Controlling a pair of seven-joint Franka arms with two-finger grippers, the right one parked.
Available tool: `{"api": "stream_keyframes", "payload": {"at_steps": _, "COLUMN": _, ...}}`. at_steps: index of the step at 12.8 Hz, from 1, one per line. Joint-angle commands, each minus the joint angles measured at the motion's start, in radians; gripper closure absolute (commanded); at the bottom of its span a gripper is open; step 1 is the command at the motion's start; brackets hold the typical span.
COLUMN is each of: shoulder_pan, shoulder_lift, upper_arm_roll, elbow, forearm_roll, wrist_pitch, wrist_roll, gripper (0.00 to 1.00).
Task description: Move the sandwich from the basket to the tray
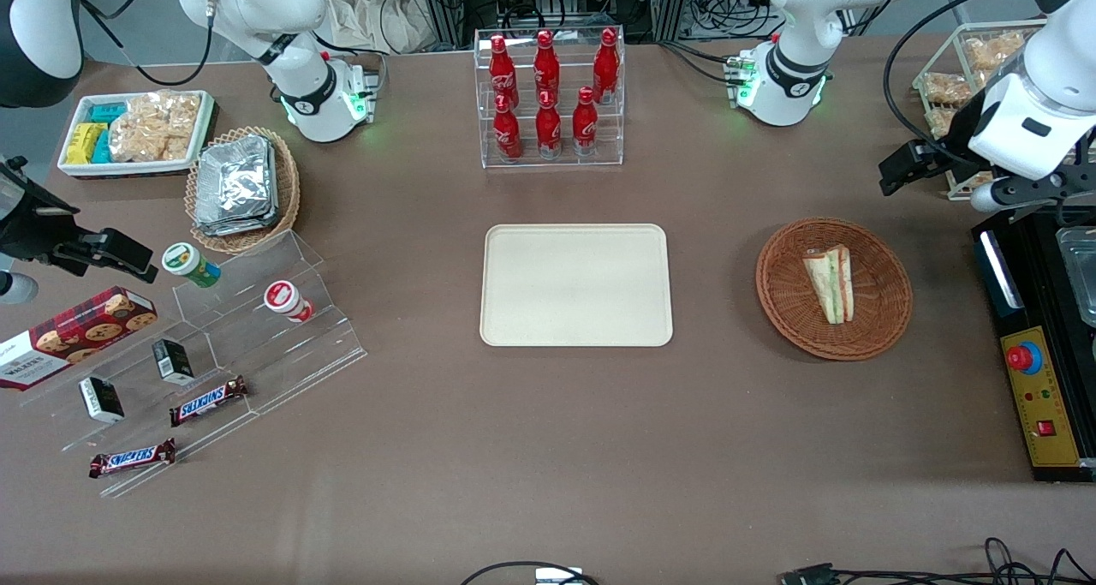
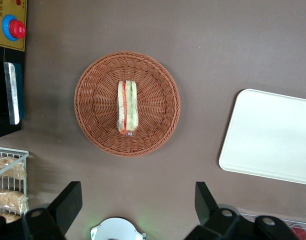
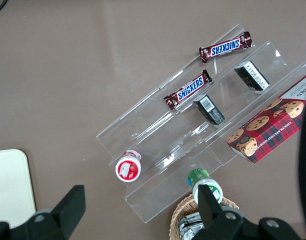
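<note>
We see a robotics laboratory staged as a mock shop counter: arm bases [image 1: 783,80] bolted to a brown table [image 1: 548,448], loose cables [image 1: 1019,559], and an emergency-stop control box [image 1: 1040,396]. The left arm's gripper [image 2: 138,200] hangs above the table near the basket [image 1: 882,311], fingers spread apart.
</note>
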Motion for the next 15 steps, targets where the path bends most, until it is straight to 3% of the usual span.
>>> {"api": "stream_keyframes", "payload": {"at_steps": 1, "shoulder_pan": 0.012, "shoulder_lift": 0.007, "upper_arm_roll": -0.017, "elbow": 0.031, "forearm_roll": -0.014, "wrist_pitch": -0.025, "wrist_roll": -0.036, "gripper": 0.0}}
{"api": "stream_keyframes", "payload": {"at_steps": 7, "shoulder_pan": 0.009, "shoulder_lift": 0.005, "upper_arm_roll": -0.008, "elbow": -0.021, "forearm_roll": -0.006, "wrist_pitch": -0.024, "wrist_roll": -0.036, "gripper": 0.0}}
{"api": "stream_keyframes", "payload": {"at_steps": 12, "shoulder_pan": 0.007, "shoulder_lift": -0.126, "upper_arm_roll": 0.051, "elbow": -0.491, "forearm_roll": 0.049, "wrist_pitch": 0.359, "wrist_roll": -0.093, "gripper": 0.0}}
{"api": "stream_keyframes", "payload": {"at_steps": 15, "shoulder_pan": 0.012, "shoulder_lift": -0.107, "upper_arm_roll": 0.066, "elbow": -0.618, "forearm_roll": 0.103, "wrist_pitch": 0.539, "wrist_roll": -0.096, "gripper": 0.0}}
